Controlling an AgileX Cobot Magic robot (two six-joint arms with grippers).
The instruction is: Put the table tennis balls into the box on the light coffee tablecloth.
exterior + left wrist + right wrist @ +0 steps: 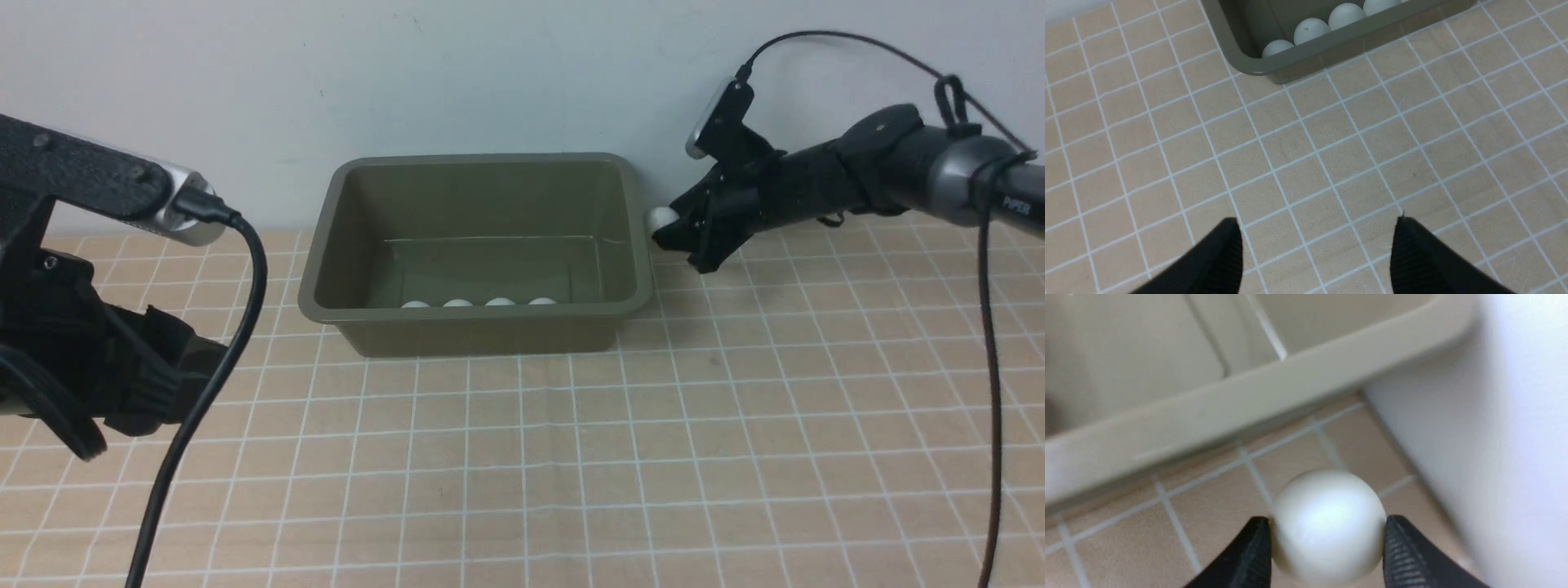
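**Held item.** The right gripper (1327, 520) has its jaws closed about halfway onto one ball (1327, 526), with a ribbed pad on each side at the widest point. The ball sits just outside the far right corner of the box (478, 311), close to the wall (490, 73). Whether it is clear of the cloth (571, 457) cannot be told.

**Handling.**
- Judged very light, hollow and thin-shelled; needs only light pressure.
- The surface is smooth and round. A grip off the widest point is likely to squirt it out, so hold across the middle, as here.
- It will probably bounce and roll if dropped. Release it low inside the box.

**Box contents.** Four balls (458, 303) lie in a row against the near wall.

**Left gripper.** The left gripper (1316, 220) has its jaws wide apart and empty, over bare cloth near the box's near left corner.

**Surroundings.** The cloth is flat, with a thin white grid. The pale wall stands right behind the box, leaving little room at the rear.
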